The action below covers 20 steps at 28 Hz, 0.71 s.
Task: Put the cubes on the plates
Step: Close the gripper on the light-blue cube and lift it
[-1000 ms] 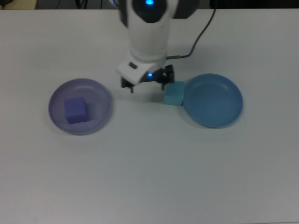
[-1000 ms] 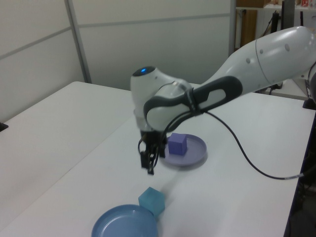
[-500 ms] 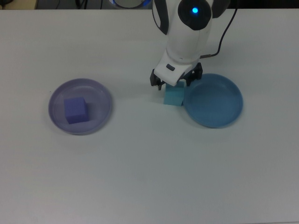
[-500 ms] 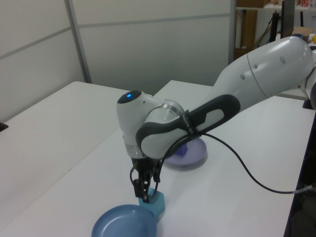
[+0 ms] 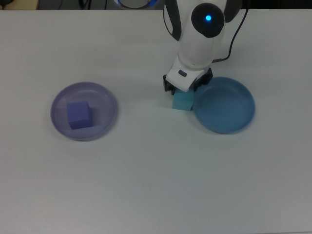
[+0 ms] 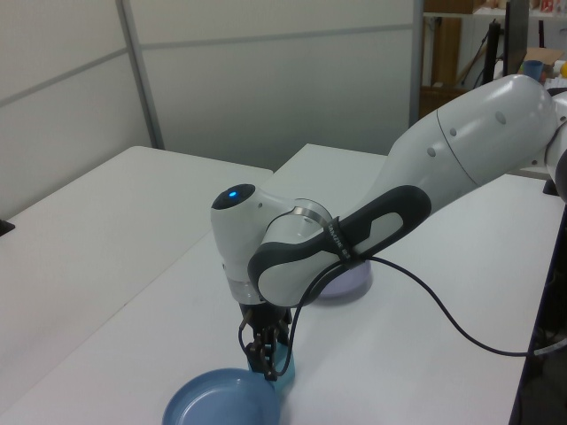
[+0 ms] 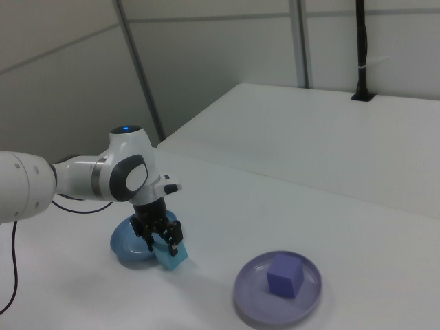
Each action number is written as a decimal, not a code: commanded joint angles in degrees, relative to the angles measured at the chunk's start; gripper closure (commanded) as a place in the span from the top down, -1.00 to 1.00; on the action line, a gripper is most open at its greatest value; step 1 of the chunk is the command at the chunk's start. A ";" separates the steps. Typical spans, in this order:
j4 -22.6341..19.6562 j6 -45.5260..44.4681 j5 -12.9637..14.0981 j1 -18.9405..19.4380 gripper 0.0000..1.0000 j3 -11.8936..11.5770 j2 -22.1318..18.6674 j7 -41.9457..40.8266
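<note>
Beside blue plate [image 5: 224, 105]: hand [image 5: 185, 90] now lowered around cyan cube [image 5: 183, 102], fingers wide, not yet closed; purple cube [image 5: 79, 115] already plated.

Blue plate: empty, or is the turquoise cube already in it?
Empty. The turquoise cube sits on the table beside the blue plate, under the hand.

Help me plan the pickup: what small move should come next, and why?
Probably close the pincer on the cyan cube. The fingers seem to straddle the cube, which sits on the table just beside the blue plate, while the purple cube already rests on its plate.
</note>
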 commanded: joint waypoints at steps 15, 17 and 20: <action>1.21 -1.66 -0.86 -0.29 -0.75 -1.09 -3.46 0.35; 2.01 -2.46 -0.86 -0.11 -0.75 -0.83 -3.38 0.62; 2.80 -2.55 -0.86 0.77 -0.73 -0.57 -3.29 1.14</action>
